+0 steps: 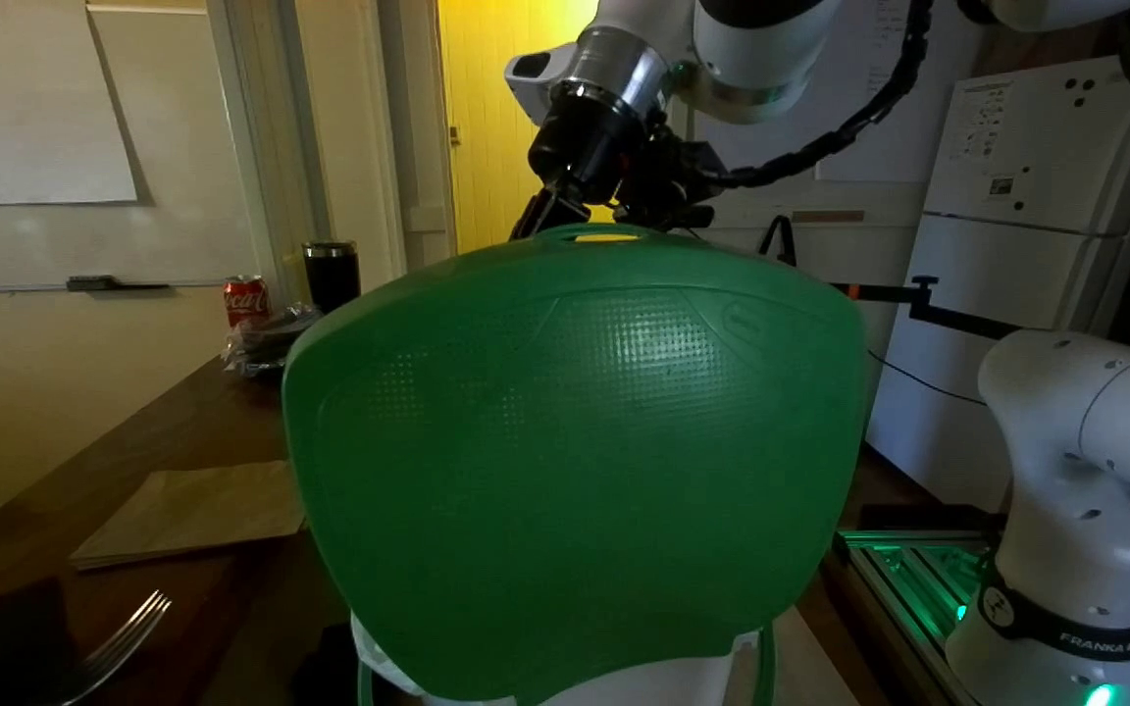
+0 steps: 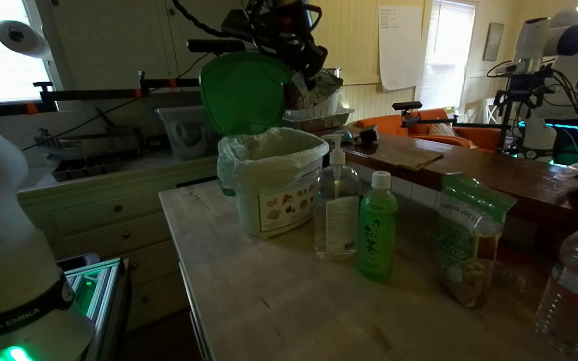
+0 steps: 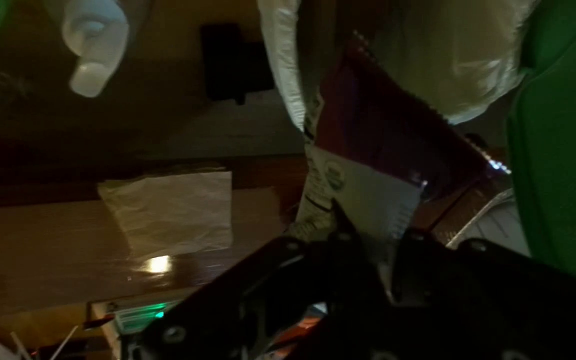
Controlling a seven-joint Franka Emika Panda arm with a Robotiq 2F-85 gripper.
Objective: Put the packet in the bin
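Note:
The packet (image 3: 393,135) is purple and white with printed text. My gripper (image 3: 374,215) is shut on its white end, and the purple end points away from the fingers. The bin (image 2: 249,195) is whitish with a clear liner, and its green lid (image 2: 241,93) stands open. The lid (image 1: 575,461) fills the middle of an exterior view and hides the fingertips and packet there. My gripper (image 2: 314,70) is above the bin's height, beside the lid's edge. In the wrist view the packet's purple end overlaps the bin's liner rim (image 3: 285,65); the height between them cannot be told.
A pump bottle (image 2: 336,210) stands right beside the bin. A green tea bottle (image 2: 378,230), a snack bag (image 2: 469,245) and a large clear bottle (image 2: 577,296) stand farther along the table. A foil tray (image 2: 319,120) is behind. Brown paper (image 1: 197,515) lies on the wooden counter.

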